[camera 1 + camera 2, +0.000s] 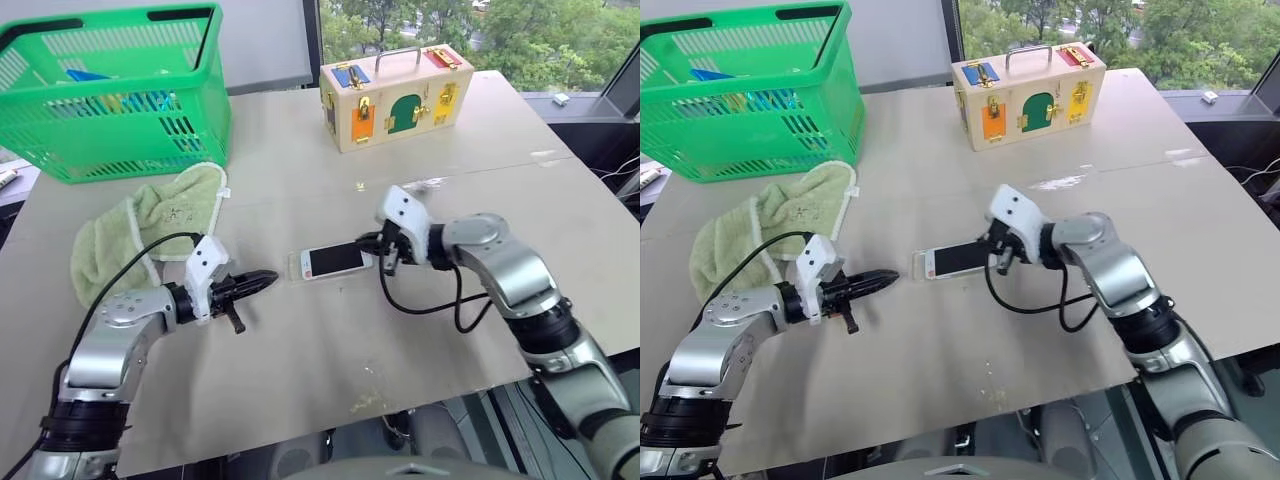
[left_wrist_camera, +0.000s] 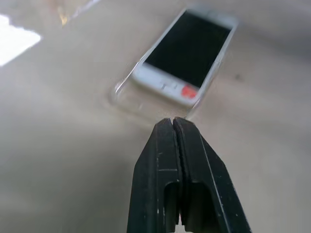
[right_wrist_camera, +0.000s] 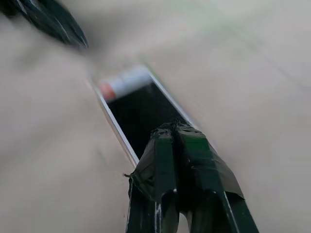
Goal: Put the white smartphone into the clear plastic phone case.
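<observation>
— Grippers first: your left gripper, lower left, is clenched on nothing; your right gripper is clenched at the white smartphone, mid-frame.

— Risk? The phone sits skewed in the clear plastic phone case; pushing could slide both.

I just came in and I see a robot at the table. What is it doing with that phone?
The robot is fitting the white smartphone into the clear plastic phone case on the table. The phone lies screen up, partly in the case, whose end sticks out toward the left gripper. That gripper is shut and points at that end. The right gripper, also shut, is at the phone's other end.
</observation>
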Robot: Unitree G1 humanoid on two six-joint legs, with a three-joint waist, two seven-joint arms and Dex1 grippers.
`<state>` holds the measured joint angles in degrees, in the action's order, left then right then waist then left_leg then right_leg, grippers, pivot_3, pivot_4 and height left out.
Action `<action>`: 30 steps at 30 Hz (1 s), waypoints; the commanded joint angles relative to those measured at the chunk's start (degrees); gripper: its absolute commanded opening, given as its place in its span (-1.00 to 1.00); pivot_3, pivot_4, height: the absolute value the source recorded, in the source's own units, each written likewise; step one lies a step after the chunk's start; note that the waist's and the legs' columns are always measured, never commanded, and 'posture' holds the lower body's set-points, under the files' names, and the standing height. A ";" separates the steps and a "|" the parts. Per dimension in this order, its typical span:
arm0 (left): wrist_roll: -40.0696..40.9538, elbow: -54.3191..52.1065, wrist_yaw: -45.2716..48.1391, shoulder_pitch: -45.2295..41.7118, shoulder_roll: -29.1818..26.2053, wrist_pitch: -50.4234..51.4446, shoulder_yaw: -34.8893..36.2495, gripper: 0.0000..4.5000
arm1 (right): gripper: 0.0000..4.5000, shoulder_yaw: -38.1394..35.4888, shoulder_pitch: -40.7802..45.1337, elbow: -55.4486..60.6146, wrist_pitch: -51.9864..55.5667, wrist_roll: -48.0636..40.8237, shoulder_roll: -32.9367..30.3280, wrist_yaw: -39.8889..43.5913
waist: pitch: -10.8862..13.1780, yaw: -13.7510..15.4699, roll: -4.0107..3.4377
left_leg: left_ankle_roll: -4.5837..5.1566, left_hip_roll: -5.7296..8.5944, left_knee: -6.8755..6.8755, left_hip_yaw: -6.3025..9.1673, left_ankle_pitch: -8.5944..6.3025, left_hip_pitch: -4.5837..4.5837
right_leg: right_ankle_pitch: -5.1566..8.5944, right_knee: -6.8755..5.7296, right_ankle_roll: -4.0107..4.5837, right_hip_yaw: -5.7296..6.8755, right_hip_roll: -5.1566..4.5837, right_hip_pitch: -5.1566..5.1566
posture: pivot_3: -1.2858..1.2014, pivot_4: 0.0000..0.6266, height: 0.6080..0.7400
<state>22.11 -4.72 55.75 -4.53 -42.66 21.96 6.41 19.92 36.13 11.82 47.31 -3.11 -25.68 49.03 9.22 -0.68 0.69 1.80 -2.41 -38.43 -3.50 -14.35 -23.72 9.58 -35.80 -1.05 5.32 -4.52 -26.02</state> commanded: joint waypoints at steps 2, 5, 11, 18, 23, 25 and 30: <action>-2.13 0.98 -0.28 -2.82 -0.17 0.22 -2.41 -0.98 | -1.00 0.87 -0.51 2.48 0.61 2.36 -1.79 -3.46 | 0.05 -0.14 0.04 | 0.00 -0.01 0.00 0.01 0.00 0.00 | 0.00 -0.02 0.00 -0.01 0.01 -0.02 | 0.03 -0.52 1.00; -3.29 2.38 -0.67 -4.59 0.36 0.33 -3.91 -0.98 | -1.00 2.12 -0.24 1.78 0.76 3.33 -2.10 -4.35 | 0.05 -0.08 0.05 | 0.00 -0.01 0.00 0.03 0.00 0.00 | -0.03 -0.04 -0.04 0.00 0.04 -0.02 | 0.03 -0.52 1.00; -5.28 4.22 -1.70 -7.68 0.91 1.41 -6.31 -0.98 | -1.00 6.08 1.91 -2.18 -0.27 5.36 -0.30 -5.22 | 0.06 0.11 0.07 | 0.01 0.02 -0.02 0.01 0.00 -0.02 | -0.13 -0.02 -0.21 -0.01 0.01 -0.01 | 0.03 -0.52 1.00; -5.66 5.18 -0.89 -7.62 0.50 0.91 -6.39 -0.98 | -1.00 11.37 5.41 -5.14 -3.30 6.89 1.14 -2.55 | 0.06 0.13 0.07 | 0.02 0.03 -0.09 0.12 0.01 -0.01 | -0.12 -0.07 -0.19 0.00 0.01 0.03 | 0.03 -0.52 1.00; -5.84 5.88 -0.65 -7.64 0.83 0.23 -6.66 -0.98 | -1.00 15.71 8.22 -7.53 -6.35 8.04 2.05 1.63 | 0.06 0.07 0.06 | 0.02 0.03 -0.09 0.17 0.01 0.00 | -0.13 -0.07 -0.21 0.00 0.01 0.03 | 0.03 -0.52 1.00; -5.96 6.50 -0.59 -7.68 1.05 -0.31 -6.86 -0.98 | -1.00 17.60 9.50 -9.83 -8.67 8.63 3.12 3.24 | 0.06 0.04 0.06 | 0.02 0.03 -0.10 0.19 0.01 0.01 | -0.13 -0.08 -0.21 0.01 0.01 0.05 | 0.03 -0.52 1.00; -6.12 7.54 -0.35 -7.64 1.26 -1.27 -6.87 -0.98 | -1.00 18.75 11.28 -14.46 -12.77 10.06 5.55 5.03 | 0.04 -0.15 0.06 | 0.02 0.02 -0.10 0.24 0.01 0.18 | -0.10 -0.11 -0.14 0.03 0.05 0.22 | 0.03 -0.52 1.00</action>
<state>17.20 2.03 55.87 -12.13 -41.86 20.83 0.57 36.89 46.36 -2.93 37.36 7.11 -22.50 52.88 9.27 -0.83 0.76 1.82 -2.41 -38.52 -3.24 -14.34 -23.44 9.50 -35.94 -1.16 5.34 -4.45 -25.71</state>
